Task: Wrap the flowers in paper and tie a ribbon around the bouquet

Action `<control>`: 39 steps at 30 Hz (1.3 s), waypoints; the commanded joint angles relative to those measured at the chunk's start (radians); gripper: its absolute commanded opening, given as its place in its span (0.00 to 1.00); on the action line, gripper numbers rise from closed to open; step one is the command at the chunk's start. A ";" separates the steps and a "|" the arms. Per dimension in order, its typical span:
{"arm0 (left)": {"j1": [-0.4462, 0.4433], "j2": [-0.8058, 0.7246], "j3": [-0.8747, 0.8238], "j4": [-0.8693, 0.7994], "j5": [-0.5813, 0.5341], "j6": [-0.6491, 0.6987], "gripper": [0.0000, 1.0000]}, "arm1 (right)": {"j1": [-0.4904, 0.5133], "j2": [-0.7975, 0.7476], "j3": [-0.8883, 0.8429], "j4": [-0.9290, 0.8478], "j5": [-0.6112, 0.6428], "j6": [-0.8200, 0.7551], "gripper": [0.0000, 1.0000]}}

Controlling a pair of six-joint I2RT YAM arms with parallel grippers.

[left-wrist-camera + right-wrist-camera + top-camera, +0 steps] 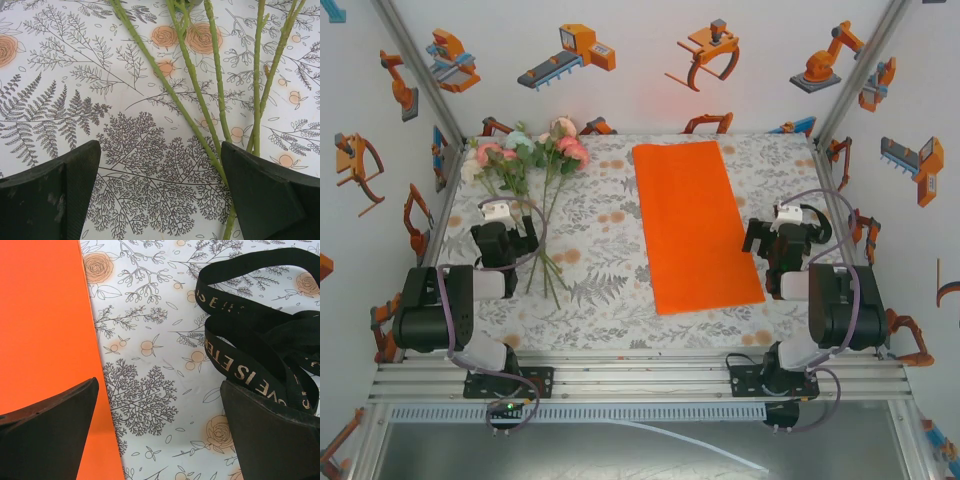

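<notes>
The flowers (525, 152) lie at the table's back left, pink, white and pale-green blooms with thin stems (192, 110) running toward the near side. My left gripper (505, 228) hovers over the stems, open (160, 195); the stems pass just inside its right finger (270, 195). The orange paper (695, 225) lies flat in the middle. My right gripper (782, 232) is open (160, 430) just right of the paper's edge (45, 325). The black ribbon (250, 355), with gold lettering, lies coiled on the cloth by its right finger (275, 440).
A floral-printed tablecloth (600, 290) covers the table. White walls with orange robot prints close in the left, back and right sides. An aluminium rail (640, 375) with both arm bases runs along the near edge.
</notes>
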 commanded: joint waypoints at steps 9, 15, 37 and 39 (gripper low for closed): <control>-0.002 0.004 0.012 0.002 0.012 0.006 0.97 | 0.001 0.005 0.018 0.019 -0.021 -0.008 0.99; -0.001 0.004 0.012 0.002 0.012 0.007 0.97 | 0.000 0.005 0.019 0.018 -0.018 -0.008 0.99; -0.054 -0.275 -0.006 -0.190 -0.235 -0.032 0.97 | 0.011 -0.460 0.147 -0.685 0.108 0.239 0.97; -0.068 -0.409 0.051 -0.398 -0.287 -0.108 0.99 | 0.011 -0.546 0.206 -0.894 0.092 0.361 0.94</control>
